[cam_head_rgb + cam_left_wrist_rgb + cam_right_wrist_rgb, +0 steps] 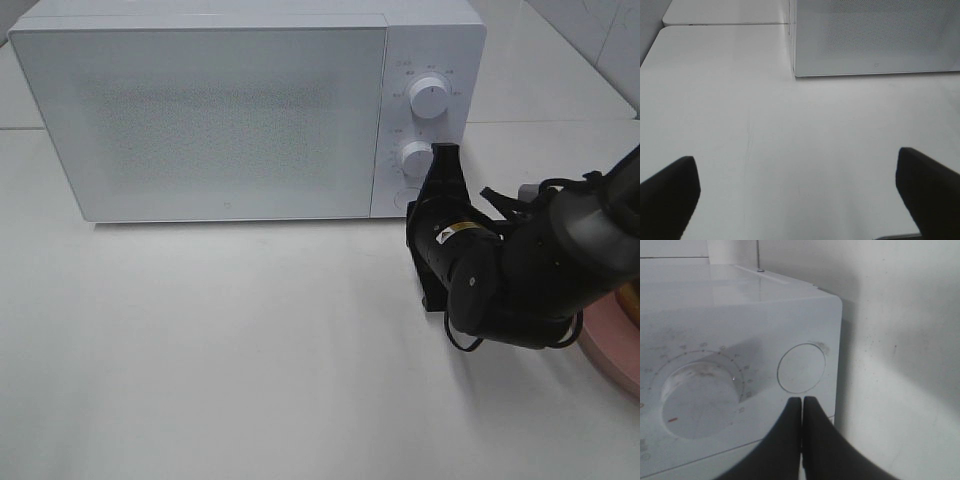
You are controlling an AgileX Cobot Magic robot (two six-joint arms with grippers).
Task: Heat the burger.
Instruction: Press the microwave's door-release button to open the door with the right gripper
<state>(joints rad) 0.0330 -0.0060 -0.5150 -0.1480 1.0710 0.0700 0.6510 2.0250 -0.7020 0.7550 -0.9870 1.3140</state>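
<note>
Right gripper (801, 400), jaws pressed together, points its tips just below the round button (801, 368) on the microwave (220, 110), beside a knob (700, 400) — the door is closed. Left gripper (795, 157) hangs wide open and empty over the table (200, 350). Burger (632, 300) is almost hidden behind the right arm — only a golden edge shows on the plate (615, 350).

Table (200, 350): white, matt, fills most of the high view.
Seam (545, 122): runs across the table, side to side.
Tiles (605, 35): white, beyond the far right corner.
Light: soft, even.
</note>
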